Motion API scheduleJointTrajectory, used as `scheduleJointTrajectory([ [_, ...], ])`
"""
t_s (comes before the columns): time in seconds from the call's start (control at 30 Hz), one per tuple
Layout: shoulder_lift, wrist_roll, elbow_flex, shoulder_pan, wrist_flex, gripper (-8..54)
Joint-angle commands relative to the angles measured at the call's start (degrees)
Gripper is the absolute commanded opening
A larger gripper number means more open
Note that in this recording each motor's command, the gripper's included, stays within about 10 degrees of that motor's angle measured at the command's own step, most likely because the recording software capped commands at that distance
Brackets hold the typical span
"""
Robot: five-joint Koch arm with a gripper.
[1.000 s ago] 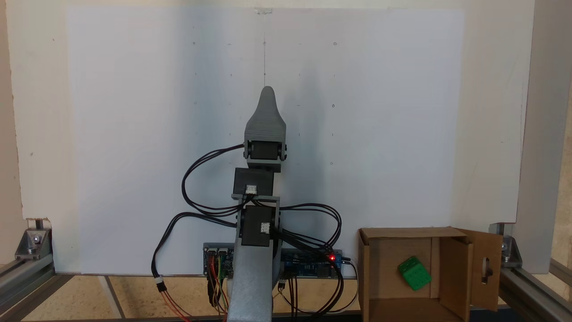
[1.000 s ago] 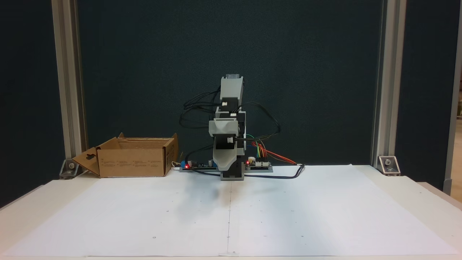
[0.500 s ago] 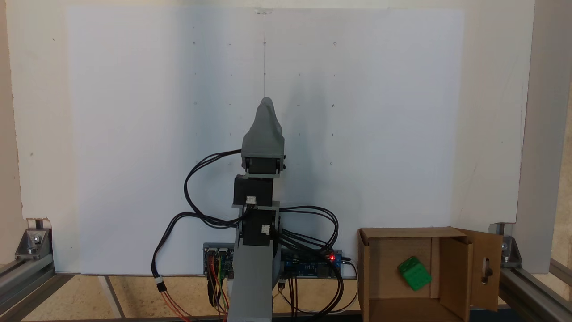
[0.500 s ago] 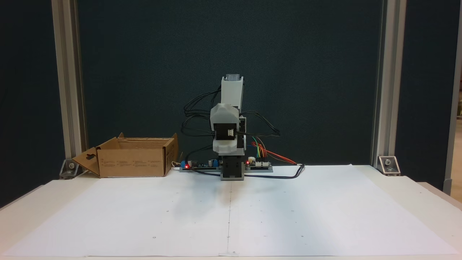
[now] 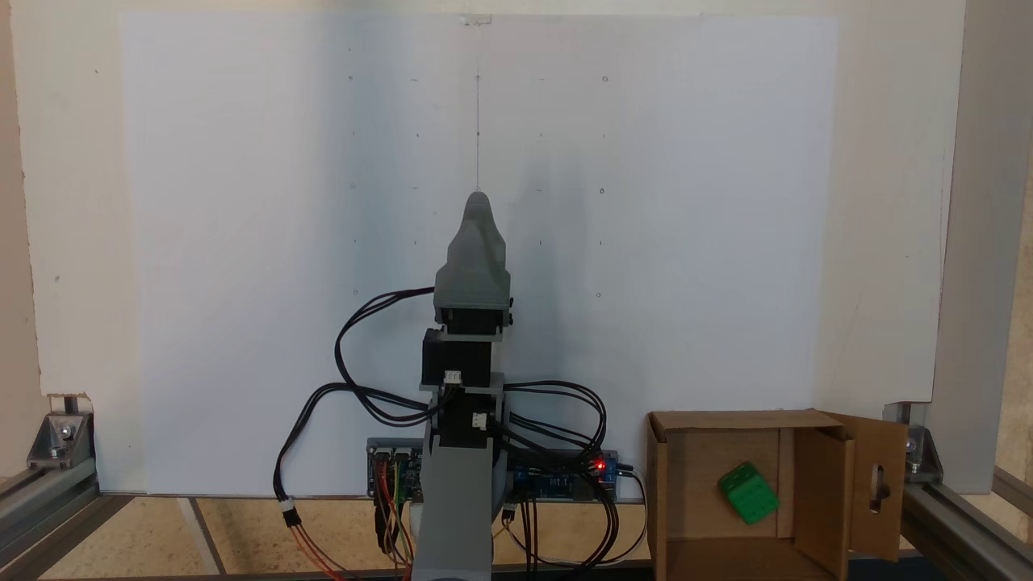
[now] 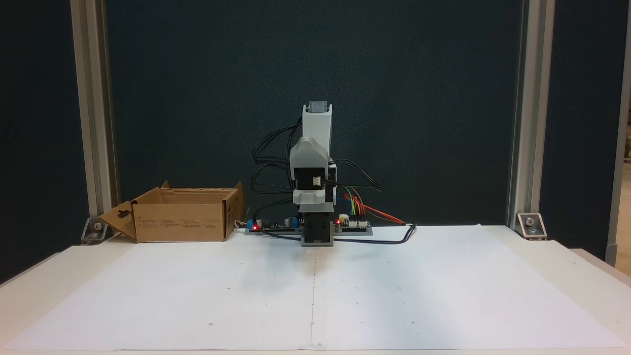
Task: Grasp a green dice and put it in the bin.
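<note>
The green dice [image 5: 749,493] lies on the floor of the bin [image 5: 666,476], so delivery looks complete. The gripper [image 5: 478,202] is folded over the base (jaw state cannot be told), clear of the paper sheet [image 6: 315,296].

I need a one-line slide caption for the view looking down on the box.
Small green plastic dice lying inside the brown cardboard box; grey arm folded nearby.

Over the last second the arm has folded back toward its base. In a fixed view the gripper [image 5: 478,202] tip has slid down the frame from near the upper centre; in another, the gripper [image 6: 310,199] has tilted up from near level.
</note>
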Motion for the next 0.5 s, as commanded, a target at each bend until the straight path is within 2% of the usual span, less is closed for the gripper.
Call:
scheduleJointTrajectory([
  [0.0, 6.4, 1.3, 2.7, -0.4, -4.7, 43.9],
  [0.47, 6.3, 1.3, 3.2, -0.2, -5.5, 44.5],
])
